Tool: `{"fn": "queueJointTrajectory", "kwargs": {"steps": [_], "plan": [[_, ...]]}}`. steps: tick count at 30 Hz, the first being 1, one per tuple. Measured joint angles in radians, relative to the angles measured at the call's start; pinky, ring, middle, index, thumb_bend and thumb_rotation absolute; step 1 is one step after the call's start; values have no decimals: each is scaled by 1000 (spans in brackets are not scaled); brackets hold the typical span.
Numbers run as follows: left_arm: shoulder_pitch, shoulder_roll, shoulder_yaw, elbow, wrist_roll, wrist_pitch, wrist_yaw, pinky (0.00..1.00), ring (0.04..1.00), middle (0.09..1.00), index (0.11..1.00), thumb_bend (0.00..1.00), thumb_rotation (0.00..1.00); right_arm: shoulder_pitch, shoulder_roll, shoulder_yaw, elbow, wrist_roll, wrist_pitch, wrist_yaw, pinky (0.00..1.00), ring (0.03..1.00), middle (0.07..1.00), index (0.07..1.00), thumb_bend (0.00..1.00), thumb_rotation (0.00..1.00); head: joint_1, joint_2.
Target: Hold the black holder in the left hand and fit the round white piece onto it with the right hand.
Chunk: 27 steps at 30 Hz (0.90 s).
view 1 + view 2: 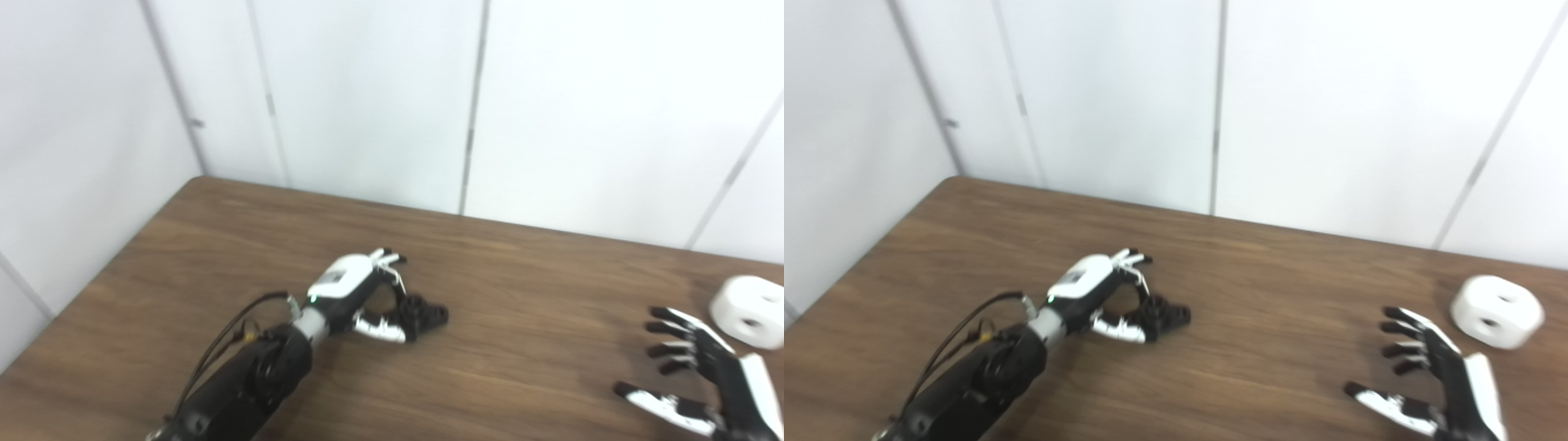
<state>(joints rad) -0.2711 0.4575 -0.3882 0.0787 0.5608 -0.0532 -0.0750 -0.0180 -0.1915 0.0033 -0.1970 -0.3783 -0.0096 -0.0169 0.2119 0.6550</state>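
Now, step: we read this as the pick-up stage, both pieces down on the desk (184,245), nothing fitted yet.
Left hand (361,291): curled round the black holder (422,313) at desk centre-left; fingers arch over the far side, thumb sits near side. Contact looks likely but we can't tell if the grip is firm or if the holder is lifted; pic is blurry there.
Black holder: small, dark, perforated-looking part, lying on or just above the desk, sticking out to the right of the left hand.
Right hand (1433,373): released, fingers spread, empty, at the near right corner, palm turned toward the left.
Round white piece (1497,311): far right of desk, just beyond the right hand's fingertips, apart from them. Two dark holes show, one on its side and one on its top.
Gap: holder and white piece are well apart, approx the whole right half of the desk between them.
Risk 1: holder is small vs. the left hand, so a shallow pinch could let it twist or drop on lifting.
Risk 2: white piece sits near the right edge; a nudge from the spread fingers could roll it off.
Risk 3: holes must line up w/ the holder, so a wrong grasp angle would block the fit.
Containers: none in view.
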Motion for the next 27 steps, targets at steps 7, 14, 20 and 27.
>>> {"fn": "queueJointTrajectory", "kwargs": {"steps": [7,14,20,27], "plan": [[12,-45,-59,18,7,-157,-3,917,1000,946,488,523,69,-6,6,11,9,-5,-19,-24,470,589,719,768,615,97,-62,14],[-1,-62,-89,74,-1,-281,-1,929,1000,942,487,523,69,-6,22,31,10,-29,-21,-32,483,602,721,770,607,149,-121,29],[-8,-73,-93,99,-1,-322,0,927,1000,936,487,523,67,-6,36,39,9,-40,-20,-33,475,595,719,771,604,140,-175,38],[-8,-74,-87,84,46,-297,2,868,984,923,487,523,66,-12,47,42,2,-57,-16,-34,470,594,724,775,593,152,-359,23]]}}
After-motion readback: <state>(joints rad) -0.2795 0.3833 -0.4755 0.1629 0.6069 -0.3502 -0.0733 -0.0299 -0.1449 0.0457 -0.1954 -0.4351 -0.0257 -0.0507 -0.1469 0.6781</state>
